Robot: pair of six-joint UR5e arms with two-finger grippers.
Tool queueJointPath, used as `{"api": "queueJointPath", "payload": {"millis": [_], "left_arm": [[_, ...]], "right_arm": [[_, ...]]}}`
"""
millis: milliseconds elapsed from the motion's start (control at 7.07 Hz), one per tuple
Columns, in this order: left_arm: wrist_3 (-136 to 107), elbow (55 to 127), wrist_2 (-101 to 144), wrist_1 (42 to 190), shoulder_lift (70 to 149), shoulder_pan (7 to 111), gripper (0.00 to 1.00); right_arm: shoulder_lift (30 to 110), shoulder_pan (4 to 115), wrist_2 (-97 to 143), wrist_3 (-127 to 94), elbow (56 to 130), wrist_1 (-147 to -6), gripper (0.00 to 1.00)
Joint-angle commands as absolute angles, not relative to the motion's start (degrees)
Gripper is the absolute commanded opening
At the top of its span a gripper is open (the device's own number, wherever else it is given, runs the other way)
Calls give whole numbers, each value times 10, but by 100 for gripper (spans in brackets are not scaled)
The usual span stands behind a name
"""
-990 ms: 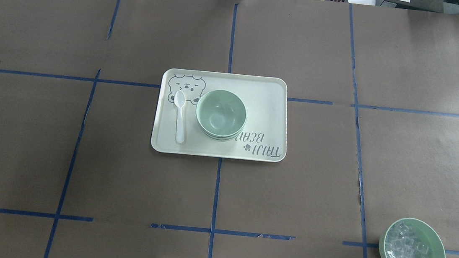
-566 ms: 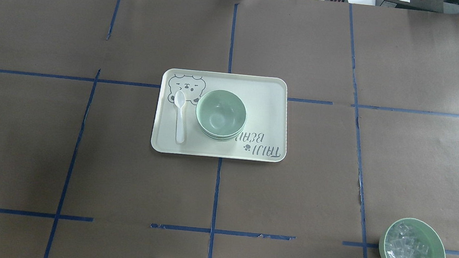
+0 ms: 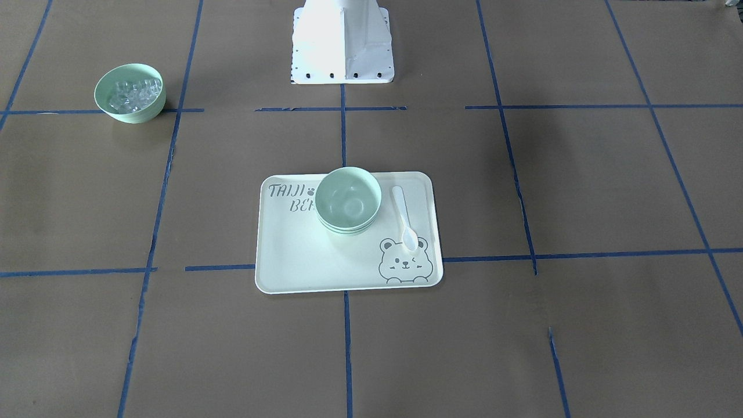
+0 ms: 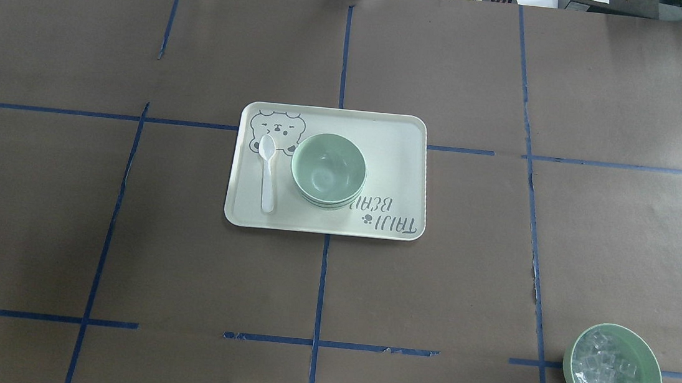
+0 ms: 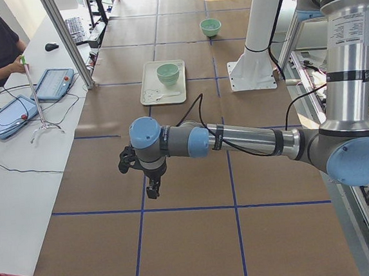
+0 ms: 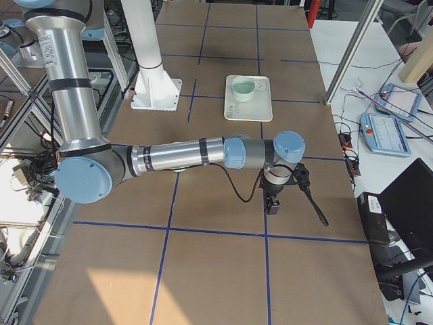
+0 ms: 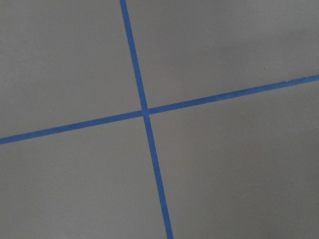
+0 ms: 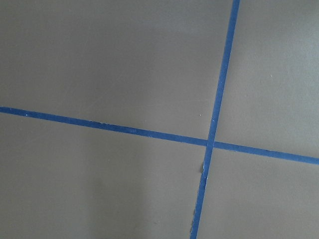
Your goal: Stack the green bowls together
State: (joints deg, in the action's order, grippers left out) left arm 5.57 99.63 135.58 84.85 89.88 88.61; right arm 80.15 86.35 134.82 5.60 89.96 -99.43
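- And the green bowls (image 4: 328, 168) sit nested on the bear-print tray (image 4: 396, 140) (lower rims peeking out).
- A white spoon (image 4: 267, 175) lies just beside them, on the tray.
- Lower right, well apart, stands a bowl of clear cubes (image 4: 612, 373).

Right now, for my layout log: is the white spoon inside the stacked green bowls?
No, the spoon lies on the tray beside the green bowls.

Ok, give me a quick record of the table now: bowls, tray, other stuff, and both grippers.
tray: mid-table, bear print
green bowls: nested in one upright stack on the tray
spoon: on the tray, at the stack's robot-left side, not touching it
bowl of clear cubes: alone, off the tray, toward the robot's right
left gripper: above bare table, far from the tray; open or shut unclear
right gripper: likewise, at the opposite end
task state: stack looks complete
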Motion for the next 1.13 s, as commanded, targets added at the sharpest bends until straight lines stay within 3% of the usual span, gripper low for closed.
{"api": "queueJointPath", "payload": {"millis": [0, 424, 707, 848, 990], "left_arm": [[57, 1013, 1358, 789, 898, 899, 100], [55, 1001, 1359, 800, 889, 895, 100], [55, 1029, 1374, 795, 875, 895, 100], [56, 1061, 1375, 795, 840, 896, 100], [56, 1043, 1383, 823, 849, 893, 100]], "right_arm": [[802, 862, 1348, 55, 897, -993, 100], [802, 860, 1360, 55, 905, -994, 100], [813, 870, 1373, 55, 950, -1004, 100], [808, 862, 1370, 66, 931, -986, 100], [809, 853, 1368, 64, 959, -1007, 100]]}}
